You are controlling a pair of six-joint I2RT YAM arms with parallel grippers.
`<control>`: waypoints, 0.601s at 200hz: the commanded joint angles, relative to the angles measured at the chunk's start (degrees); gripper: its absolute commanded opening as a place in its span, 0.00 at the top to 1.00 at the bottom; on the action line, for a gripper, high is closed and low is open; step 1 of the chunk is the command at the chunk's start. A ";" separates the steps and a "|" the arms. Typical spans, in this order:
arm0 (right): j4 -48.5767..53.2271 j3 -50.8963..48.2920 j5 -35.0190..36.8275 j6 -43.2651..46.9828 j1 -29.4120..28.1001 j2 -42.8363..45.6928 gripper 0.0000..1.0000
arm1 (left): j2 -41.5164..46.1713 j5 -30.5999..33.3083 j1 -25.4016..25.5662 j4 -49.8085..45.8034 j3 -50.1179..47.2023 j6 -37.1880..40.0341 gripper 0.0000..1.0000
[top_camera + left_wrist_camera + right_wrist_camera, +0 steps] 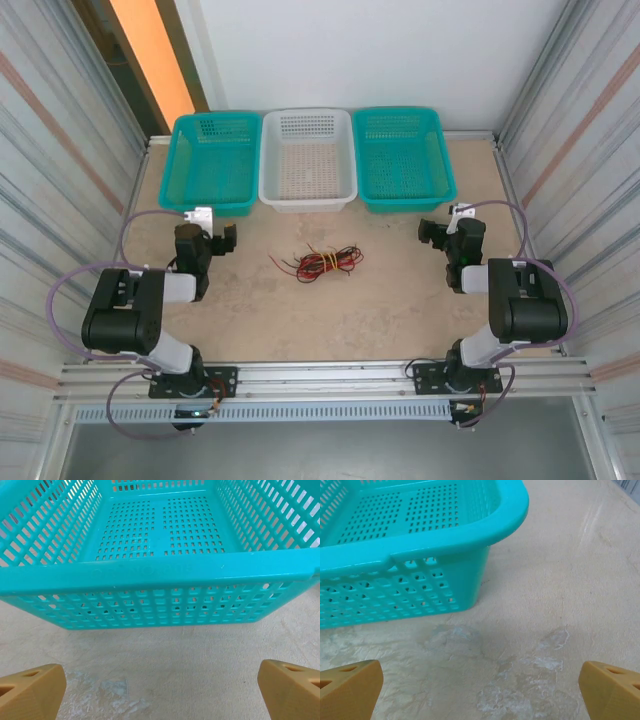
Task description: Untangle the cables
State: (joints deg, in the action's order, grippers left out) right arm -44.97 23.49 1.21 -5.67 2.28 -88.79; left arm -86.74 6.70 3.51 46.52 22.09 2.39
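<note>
Plainly, both grippers are spread wide and carry nothing. The L gripper (216, 232) hangs over the surface (350, 315) on the left side, just in front of the left teal basket (176, 170) and pointed at it; in the left wrist view its tan fingers (31, 691) sit in the two bottom corners w/ bare surface between them, and the basket's near rim runs across the frame just ahead, apart from the fingertips; the tips don't touch the surface. The R gripper (440, 232) sits likewise on the right side, near the front right corner of the right teal basket (442, 185); in the right wrist view its fingers are just as far apart, nothing between them but scuffed surface, w/ the basket corner ahead and to the left, not in contact. The cables (318, 262), a small tangle of red, yellow and black strands, lie flat on the surface at centre, approx. midway between the two grippers and well apart from both; they lie in front of the white basket (307, 203), clear of its near wall. The three baskets stand side by side in a row along the far edge.
</note>
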 commanded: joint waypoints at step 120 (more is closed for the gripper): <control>-0.64 -0.01 -0.60 0.57 0.20 0.53 0.01 | 0.34 0.86 0.32 0.59 0.44 1.03 0.01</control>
State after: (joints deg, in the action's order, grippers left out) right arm -44.97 23.49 1.21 -5.67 2.28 -88.79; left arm -86.74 6.70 3.51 46.52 22.06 2.39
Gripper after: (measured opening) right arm 0.990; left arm 0.987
